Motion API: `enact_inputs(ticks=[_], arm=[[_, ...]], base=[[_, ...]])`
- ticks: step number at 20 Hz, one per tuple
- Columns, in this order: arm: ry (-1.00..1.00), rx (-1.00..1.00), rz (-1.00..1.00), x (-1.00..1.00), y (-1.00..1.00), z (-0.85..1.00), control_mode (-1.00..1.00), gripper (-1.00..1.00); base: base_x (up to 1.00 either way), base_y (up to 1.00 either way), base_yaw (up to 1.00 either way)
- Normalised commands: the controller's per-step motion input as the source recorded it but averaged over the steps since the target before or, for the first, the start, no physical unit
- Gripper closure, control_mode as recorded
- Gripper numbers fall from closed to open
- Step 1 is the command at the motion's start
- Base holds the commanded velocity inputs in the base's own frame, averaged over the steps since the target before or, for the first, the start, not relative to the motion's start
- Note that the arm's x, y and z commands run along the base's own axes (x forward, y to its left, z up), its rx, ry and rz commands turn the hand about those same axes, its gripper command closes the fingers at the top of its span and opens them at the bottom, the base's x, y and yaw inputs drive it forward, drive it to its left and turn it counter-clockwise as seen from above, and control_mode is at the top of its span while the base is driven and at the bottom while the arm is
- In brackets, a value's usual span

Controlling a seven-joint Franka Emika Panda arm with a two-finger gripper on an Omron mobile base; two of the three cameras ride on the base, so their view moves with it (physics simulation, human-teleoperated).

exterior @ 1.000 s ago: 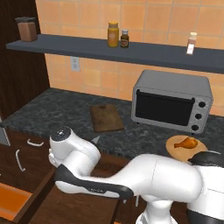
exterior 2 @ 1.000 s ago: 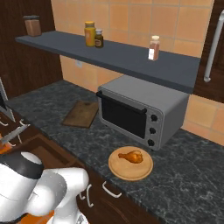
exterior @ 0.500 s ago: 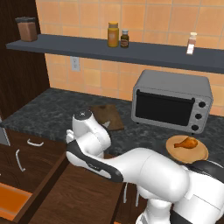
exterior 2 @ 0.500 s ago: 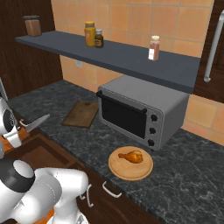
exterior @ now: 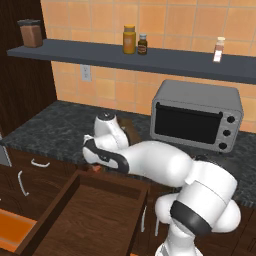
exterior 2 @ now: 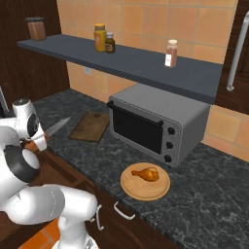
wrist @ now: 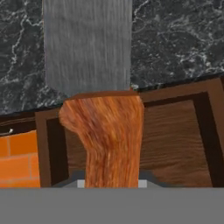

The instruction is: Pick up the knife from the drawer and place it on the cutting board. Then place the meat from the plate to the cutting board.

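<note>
Knife (wrist: 94,87) clamped by its orange handle in the closed gripper (wrist: 109,183), above the open drawer (exterior: 95,215).
In the hand view its long axis runs bottom to top, grey blade toward the dark counter (wrist: 175,39). In the right base view the blade (exterior 2: 57,126) sits at the left of the frame and slants up and right toward the board (exterior 2: 90,126). Lower centre there, the meat (exterior 2: 146,172) lies on the plate (exterior 2: 133,187), its thin end pointing left.

Dark counter (exterior 2: 97,155) carries cutting board (exterior 2: 90,127), toaster oven (exterior 2: 158,124), plate (exterior 2: 145,182)
</note>
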Motion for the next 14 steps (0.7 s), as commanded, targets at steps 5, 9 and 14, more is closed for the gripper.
enact_inputs(ticks=[5, 9, 14], arm=[[0.02, 0.00, 0.20, 0.66, -0.28, 0.00, -1.00, 1.00], [0.04, -0.01, 0.15, 0.68, -0.21, 0.00, -1.00, 1.00], [0.01, -0.01, 0.00, 0.55, -0.02, -0.03, -1.00, 1.00]], base=[[0.00, 0.00, 0.00], [0.00, 0.00, 0.00], [0.00, 0.00, 0.00]])
